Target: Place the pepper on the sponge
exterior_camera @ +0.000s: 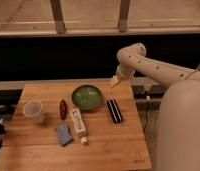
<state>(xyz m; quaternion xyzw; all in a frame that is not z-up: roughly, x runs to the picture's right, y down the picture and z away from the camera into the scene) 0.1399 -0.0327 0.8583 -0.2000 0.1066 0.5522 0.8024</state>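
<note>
On the wooden table [108, 145], a translucent cup [33, 110] stands farthest left. Just right of it lies the pepper [63, 108], a small, slender, dark red chili shape, lying with its length running away from the camera and resting flat on the wood, touching nothing. The sponge [63, 134] lies nearer the camera than the pepper and a little apart from it; it is a small blue-grey rectangular block, set slightly askew. Beside both lies a white bottle [78, 122] with its tip pointing toward the camera. A green bowl [87, 96] sits behind the bottle, near the middle of the table. Further right lies a black ribbed bar [114, 110]. The gripper [114, 81] hangs over the table's far edge, behind the bar, on the end of the white arm [153, 67] that reaches in from the right. It holds nothing, and whether it is wide or narrow cannot be told. The pepper and sponge are both well apart from it, off to its left and nearer the camera, beyond the bowl.
</note>
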